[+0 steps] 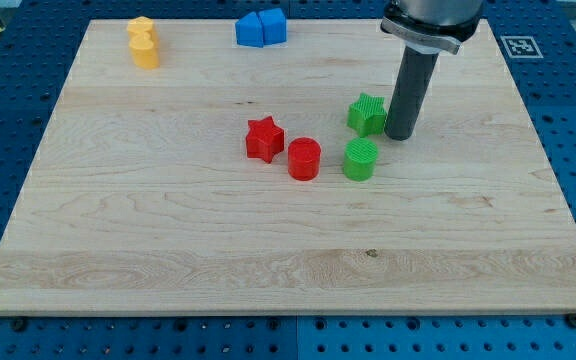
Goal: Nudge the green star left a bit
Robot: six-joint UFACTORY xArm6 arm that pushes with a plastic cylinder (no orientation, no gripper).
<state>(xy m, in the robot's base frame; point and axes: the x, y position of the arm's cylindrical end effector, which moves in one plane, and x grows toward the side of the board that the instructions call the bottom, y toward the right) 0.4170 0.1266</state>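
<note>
Rod comes down from the view's top right, dark and upright, my tip (400,136) set on the wooden board (168,250) just beside the green star (367,114), on the star's right edge; touching or a hair apart, cannot tell. No jaws on this rig, just the bare rod end, holding nothing

Left to right across the board:
- 2 yellow blocks (143,43) at the view's top left, stacked close, one behind the other, touching; exact shapes hard to read
- 2 blue blocks (260,28) at the view's top centre, pressed side by side, near the board's far edge; shapes unclear
- red star (264,139) near mid-board, left of the cluster
- red cylinder (304,159) just right of the red star and slightly toward the view's bottom, very close to it, maybe touching
- green cylinder (360,160) right of the red cylinder, small gap between them
- green star sits just above the green cylinder, toward the view's top, close but apart, upright on the board, right of centre

Off the board: blue perforated table (568,330) all around, and a black-and-white marker tag (521,46) at the view's top right corner
</note>
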